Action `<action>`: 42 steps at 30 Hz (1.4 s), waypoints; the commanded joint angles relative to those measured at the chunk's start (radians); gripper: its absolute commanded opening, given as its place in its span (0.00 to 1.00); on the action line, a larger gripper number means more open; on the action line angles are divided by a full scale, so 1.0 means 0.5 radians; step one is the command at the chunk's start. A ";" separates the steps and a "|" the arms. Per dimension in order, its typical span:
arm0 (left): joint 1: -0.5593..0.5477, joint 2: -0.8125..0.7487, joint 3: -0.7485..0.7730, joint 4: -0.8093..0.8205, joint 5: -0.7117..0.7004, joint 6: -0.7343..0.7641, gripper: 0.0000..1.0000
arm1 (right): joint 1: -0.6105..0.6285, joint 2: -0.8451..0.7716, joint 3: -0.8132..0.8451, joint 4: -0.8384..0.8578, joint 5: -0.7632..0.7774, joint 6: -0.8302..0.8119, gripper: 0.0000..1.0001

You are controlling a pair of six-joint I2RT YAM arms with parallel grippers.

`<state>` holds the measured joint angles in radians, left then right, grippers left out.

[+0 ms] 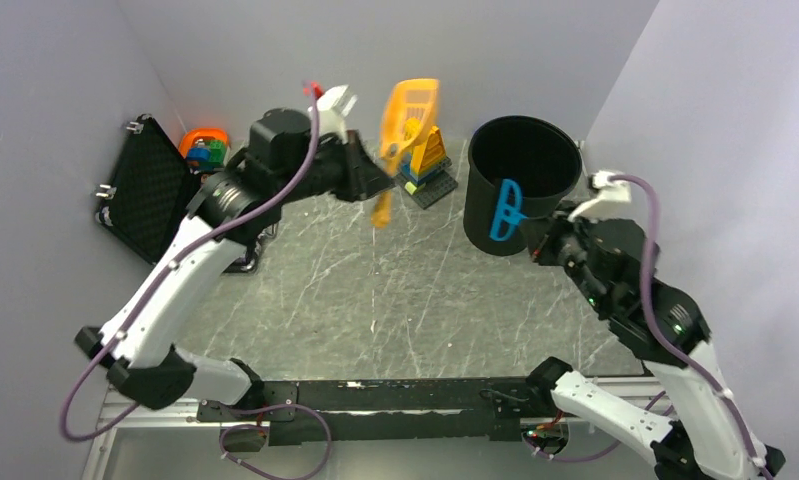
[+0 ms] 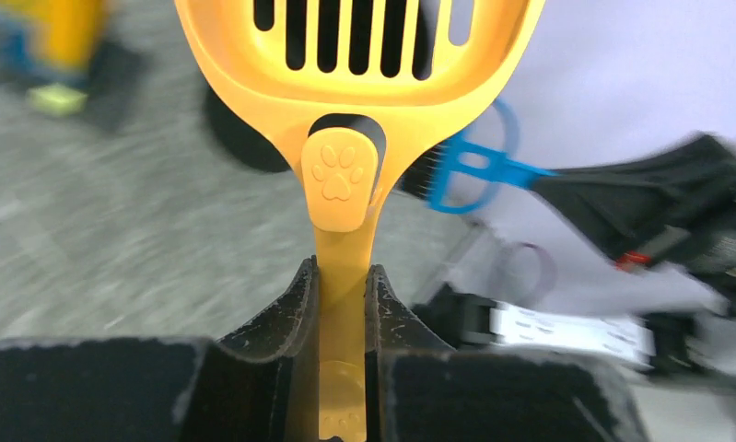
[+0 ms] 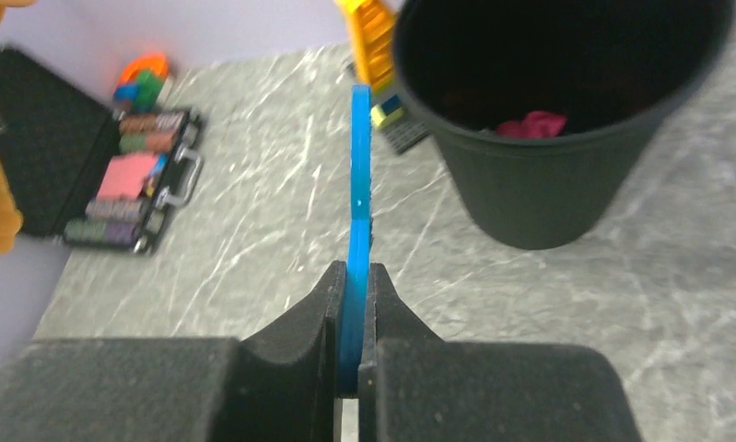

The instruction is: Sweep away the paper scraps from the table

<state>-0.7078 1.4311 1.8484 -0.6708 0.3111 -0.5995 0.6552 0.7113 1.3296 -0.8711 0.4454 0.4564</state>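
The left gripper point(image 2: 343, 276) was clenched on the handle of an orange slotted scoop point(image 2: 345, 99), raised near the yellow-orange toy brick build point(image 1: 425, 165) at the back of the table point(image 3: 253, 239). The right gripper point(image 3: 353, 276) was clamped on a blue brush point(image 3: 358, 184), held just beside the wall of a black bucket point(image 3: 548, 193). Pink paper scraps point(image 3: 532, 124) lay inside that bucket. An open black case point(image 3: 32, 138) of poker chips point(image 3: 147, 122) sat at the far left.
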 commanded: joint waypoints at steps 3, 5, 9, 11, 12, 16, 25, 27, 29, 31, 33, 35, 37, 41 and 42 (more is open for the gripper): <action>0.161 -0.305 -0.638 -0.557 -1.054 0.258 0.00 | 0.002 0.127 -0.185 0.426 -0.680 -0.060 0.00; 0.205 -0.390 -0.871 -0.565 -1.156 0.237 0.00 | 0.002 0.192 -0.239 0.509 -0.768 -0.044 0.00; 0.246 -0.478 -1.245 -0.476 -1.310 0.169 0.00 | 0.015 0.365 -0.286 0.607 -0.879 -0.066 0.00; 0.246 -0.496 -1.407 -0.380 -1.364 0.116 0.00 | 0.044 0.428 -0.329 0.642 -0.902 -0.114 0.00; 0.244 -0.496 -1.476 -0.334 -1.378 0.090 0.00 | 0.067 0.451 -0.362 0.660 -0.869 -0.149 0.00; 0.247 -0.414 -1.641 -0.194 -1.415 0.006 0.00 | 0.201 0.572 -0.494 0.727 -0.717 -0.273 0.00; 0.253 -0.155 -1.705 -0.092 -1.593 -0.058 0.00 | 0.387 0.954 -0.580 0.745 -0.160 -0.328 0.00; 0.258 -0.100 -1.727 -0.034 -1.588 -0.048 0.00 | 0.384 0.974 -0.627 0.860 -0.141 -0.325 0.00; 0.269 -0.046 -1.750 0.051 -1.527 -0.005 0.00 | 0.377 1.009 -0.666 0.965 -0.136 -0.303 0.00; 0.287 0.018 -1.753 0.105 -1.448 0.028 0.01 | 0.347 1.053 -0.703 1.085 -0.140 -0.236 0.00; 0.302 0.084 -1.742 0.124 -1.438 0.038 0.01 | 0.264 1.099 -0.737 1.219 -0.252 -0.132 0.00; 0.315 0.137 -1.724 0.134 -1.442 0.051 0.01 | 0.174 1.118 -0.799 1.427 -0.429 -0.005 0.00; 0.338 0.173 -1.715 0.144 -1.432 0.065 0.01 | 0.117 1.106 -0.916 1.730 -0.512 0.167 0.00; 0.388 0.197 -1.722 0.196 -1.366 0.085 0.01 | 0.086 1.076 -1.248 2.434 -0.485 0.507 0.00; 0.395 0.192 -1.729 0.214 -1.346 0.087 0.02 | 0.086 1.084 -1.314 2.566 -0.455 0.593 0.00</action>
<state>-0.5316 1.5330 0.9749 -0.6270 -0.3973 -0.5781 0.6983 1.2686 0.7753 0.0013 0.2298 0.5442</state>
